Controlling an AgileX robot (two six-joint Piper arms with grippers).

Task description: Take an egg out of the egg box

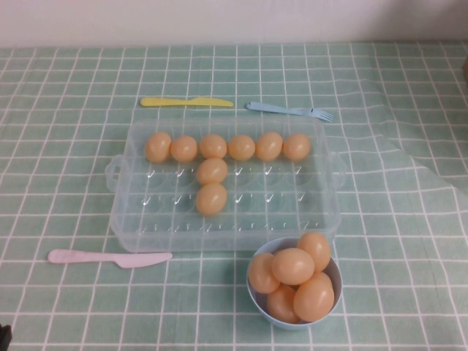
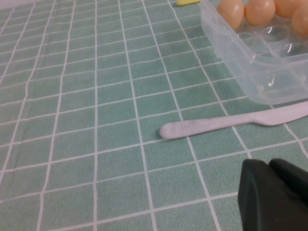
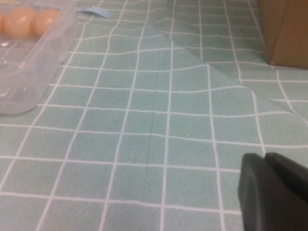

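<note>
The clear plastic egg box [image 1: 292,219] lies in the middle of the table. Several tan-orange eggs sit in its cups: a row along the far side and two more below it, the nearest egg [image 1: 211,199] toward the front. My left gripper [image 2: 267,166] hovers low over the cloth left of the box, shut and holding nothing; the box corner [image 2: 260,62] and some eggs [image 2: 260,10] show beyond it. My right gripper [image 3: 263,158] is low over the cloth right of the box [image 3: 29,72], shut and empty. Neither gripper touches the box.
A light-blue bowl [image 1: 281,243] with several eggs stands at the box's front right corner. A pink knife [image 1: 110,257] lies front left, a yellow knife [image 1: 186,102] and a blue fork [image 1: 289,110] behind the box. A cardboard box [image 3: 286,33] stands far right by a cloth fold.
</note>
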